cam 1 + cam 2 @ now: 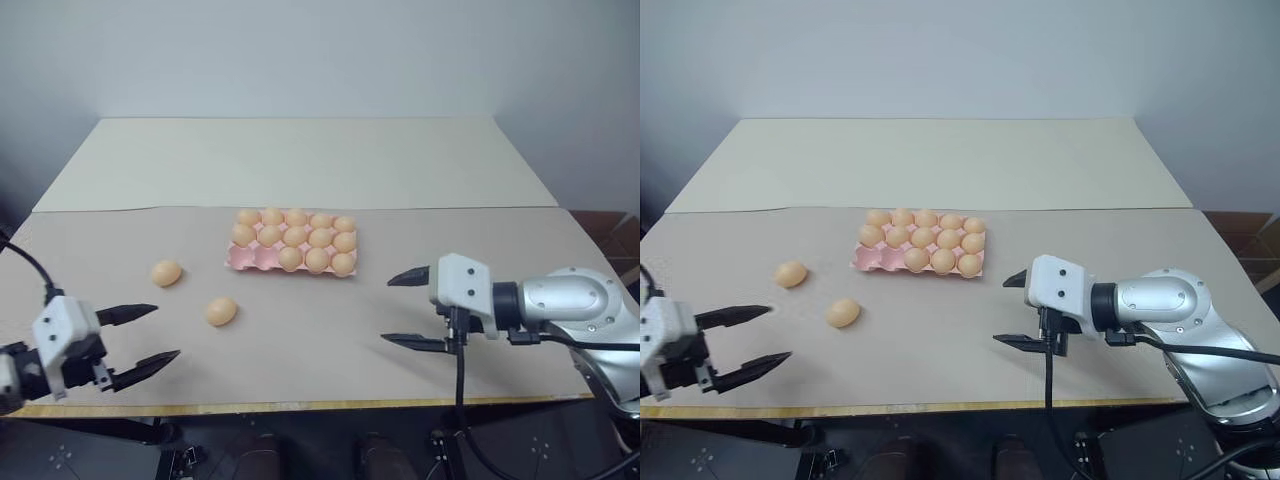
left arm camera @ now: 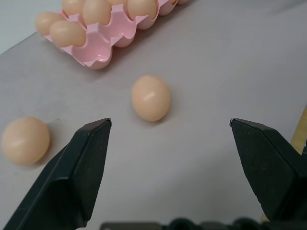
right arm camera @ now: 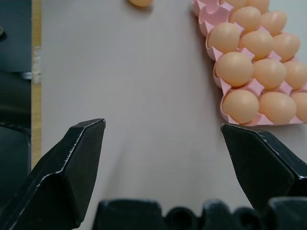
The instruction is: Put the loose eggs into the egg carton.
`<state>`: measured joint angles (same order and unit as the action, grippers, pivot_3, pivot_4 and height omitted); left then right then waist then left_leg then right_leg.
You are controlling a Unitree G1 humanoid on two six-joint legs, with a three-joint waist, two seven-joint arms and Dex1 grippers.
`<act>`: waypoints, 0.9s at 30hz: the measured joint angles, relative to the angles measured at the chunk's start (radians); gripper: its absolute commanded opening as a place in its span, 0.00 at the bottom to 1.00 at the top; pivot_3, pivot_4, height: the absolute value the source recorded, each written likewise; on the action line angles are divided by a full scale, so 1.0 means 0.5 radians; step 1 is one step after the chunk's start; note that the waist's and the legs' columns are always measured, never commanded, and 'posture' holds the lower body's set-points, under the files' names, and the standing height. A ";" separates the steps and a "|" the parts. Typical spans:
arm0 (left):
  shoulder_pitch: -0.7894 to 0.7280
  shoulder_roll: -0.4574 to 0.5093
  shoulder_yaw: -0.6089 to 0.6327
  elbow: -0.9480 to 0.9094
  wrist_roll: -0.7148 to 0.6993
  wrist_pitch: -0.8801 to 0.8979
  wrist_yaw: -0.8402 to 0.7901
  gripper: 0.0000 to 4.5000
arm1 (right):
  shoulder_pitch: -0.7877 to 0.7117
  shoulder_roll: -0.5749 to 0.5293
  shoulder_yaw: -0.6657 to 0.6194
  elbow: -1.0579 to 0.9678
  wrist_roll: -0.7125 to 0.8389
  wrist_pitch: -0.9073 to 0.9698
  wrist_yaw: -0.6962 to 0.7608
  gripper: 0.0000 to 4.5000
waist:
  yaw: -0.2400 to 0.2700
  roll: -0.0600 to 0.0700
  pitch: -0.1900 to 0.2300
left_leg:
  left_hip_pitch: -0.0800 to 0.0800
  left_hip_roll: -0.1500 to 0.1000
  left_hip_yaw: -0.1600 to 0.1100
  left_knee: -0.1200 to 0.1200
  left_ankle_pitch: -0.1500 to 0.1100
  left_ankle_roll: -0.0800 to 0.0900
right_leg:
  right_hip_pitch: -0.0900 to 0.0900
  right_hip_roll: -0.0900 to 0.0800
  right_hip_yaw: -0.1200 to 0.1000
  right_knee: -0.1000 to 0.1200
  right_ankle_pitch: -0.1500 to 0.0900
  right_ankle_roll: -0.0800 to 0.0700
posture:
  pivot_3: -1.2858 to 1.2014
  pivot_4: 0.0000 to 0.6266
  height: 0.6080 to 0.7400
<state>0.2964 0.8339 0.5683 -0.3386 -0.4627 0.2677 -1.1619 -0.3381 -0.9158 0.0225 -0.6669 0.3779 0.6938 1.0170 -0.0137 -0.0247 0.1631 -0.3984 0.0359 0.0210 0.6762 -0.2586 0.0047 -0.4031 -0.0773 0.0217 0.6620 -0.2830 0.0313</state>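
Observation:
Two loose eggs lie on the table left of the egg carton, one (image 1: 166, 272) further left and one (image 1: 221, 311) nearer the front edge. The pink egg carton (image 1: 240, 260) sits mid-table, most of its cups filled with tan eggs; the cups at its front left corner (image 2: 103, 48) are bare. My left gripper (image 1: 165, 332) hovers open at the front left, pointing toward the nearer egg (image 2: 150, 97), a short way from it. My right gripper (image 1: 388, 310) is open and empty, in front of and to the right of the carton (image 3: 204, 10).
A beige mat (image 1: 330, 340) covers the front of the table, with a paler tabletop (image 1: 300, 160) behind it reaching the wall. The wooden front edge (image 1: 300, 406) runs just below both grippers.

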 measured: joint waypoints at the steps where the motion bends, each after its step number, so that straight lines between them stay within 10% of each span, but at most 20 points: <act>1: -0.025 0.000 -0.059 0.000 0.029 -0.001 0.032 0.96 | 0.000 0.000 0.000 -0.004 0.000 0.014 -0.023 1.00 | 0.001 0.000 0.000 | 0.000 0.000 0.000 0.000 0.000 0.000 | 0.000 0.000 0.000 0.000 0.000 0.000 | 0.52 0.24 1.00; 27: -0.703 -0.242 -0.873 0.359 0.421 0.081 0.570 0.96 | 0.063 -0.120 -0.022 -0.103 0.076 0.189 -0.253 1.00 | 0.002 0.000 0.000 | -0.003 -0.002 -0.002 0.003 0.000 0.000 | -0.001 0.001 -0.001 0.001 0.000 0.001 | 0.52 0.24 1.00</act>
<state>-0.0548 0.7132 0.1319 -0.1592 -0.2520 0.3083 -0.8768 -0.3064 -0.9759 0.0117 -0.7182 0.4159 0.7883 0.8907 -0.0127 -0.0249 0.1631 -0.3998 0.0349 0.0201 0.6777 -0.2586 0.0049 -0.4035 -0.0770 0.0214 0.6627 -0.2828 0.0320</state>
